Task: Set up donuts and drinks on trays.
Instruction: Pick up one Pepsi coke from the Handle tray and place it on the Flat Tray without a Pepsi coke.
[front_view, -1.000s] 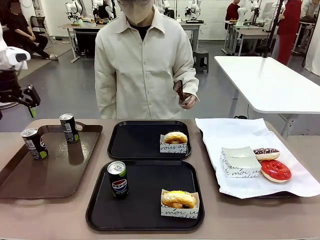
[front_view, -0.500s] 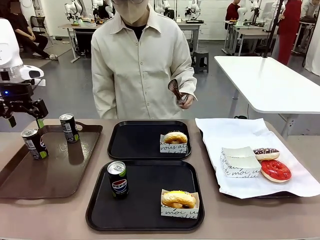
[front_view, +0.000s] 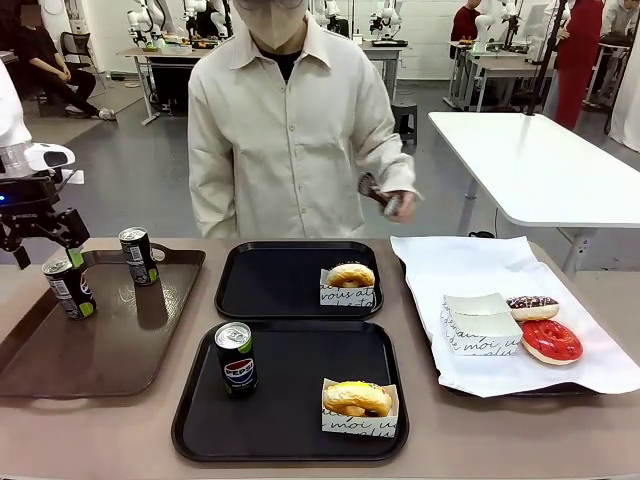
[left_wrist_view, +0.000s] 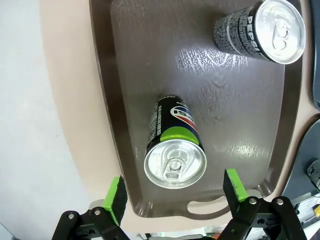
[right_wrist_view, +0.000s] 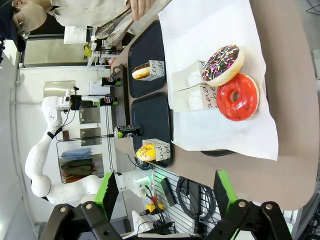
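Above the left edge of the brown tray (front_view: 110, 350), the left gripper (front_view: 47, 256), jaws spread wide and holding nothing, poised straight over a dark can (front_view: 68, 287) standing upright there. From the left wrist, green pads (left_wrist_view: 116, 196) either side of that can's silver top, clear of it. A second dark can (front_view: 138, 256) upright near the brown tray's far edge, apart from the first. High over the table's (front_view: 60, 440) right end, the right gripper (right_wrist_view: 167, 192), likewise spread, nothing between its pads. In the table's middle, two black trays, one behind the other, rims just beside each other. On the near tray (front_view: 200, 420): a Pepsi can (front_view: 236, 358) upright by the left edge, and a yellow donut (front_view: 357, 397) in its sleeve at the near right corner. On the far tray (front_view: 260, 290): another donut (front_view: 350, 273) in a sleeve against the right edge. At the table's right end, white paper (front_view: 470, 265) spread over a tray, carrying empty sleeves (front_view: 480, 322), a sprinkled chocolate donut (front_view: 532, 307) just right of them and a red donut (front_view: 551, 341) just beside them toward the right edge. At the table's far edge, a person in a pale shirt, one hand (front_view: 400, 203) gripping tongs (front_view: 372, 188), raised above the far edge between the far tray and the paper.
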